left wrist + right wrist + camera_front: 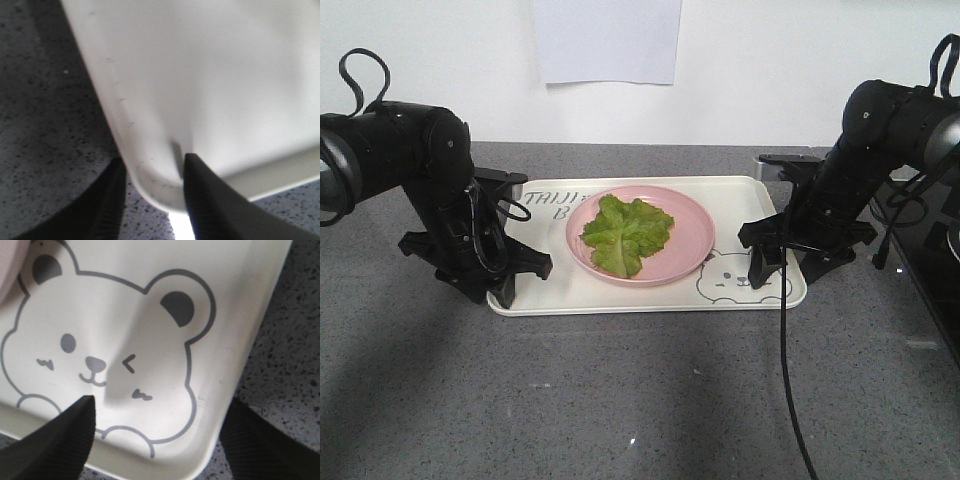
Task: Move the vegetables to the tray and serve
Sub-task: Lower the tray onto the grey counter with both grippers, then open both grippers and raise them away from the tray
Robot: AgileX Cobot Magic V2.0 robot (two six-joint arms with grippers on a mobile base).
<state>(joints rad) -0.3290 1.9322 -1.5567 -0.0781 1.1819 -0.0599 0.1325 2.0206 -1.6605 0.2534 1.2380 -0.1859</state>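
Cream tray [650,298] stiff, light, slippery; lettuce [625,233] loose on plate [685,215]. Left pincer [152,192] narrow, fingers either side of tray rim; right pincer [160,440] wide, straddling corner. Hold rims, keep level.

We are seeing the right gripper [157,440] straddling the tray [252,305] corner, fingers [55,445] spread, one over the winking bear face [107,360], one over the speckled counter [295,355].

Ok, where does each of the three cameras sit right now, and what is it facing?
Front view: facing the robot, looks down at tray, pink plate, lettuce; both arms show.
Left wrist: above left gripper, its fingers straddling the tray's corner rim.
Right wrist: above right gripper, open around the bear-face corner.
All share the tray.
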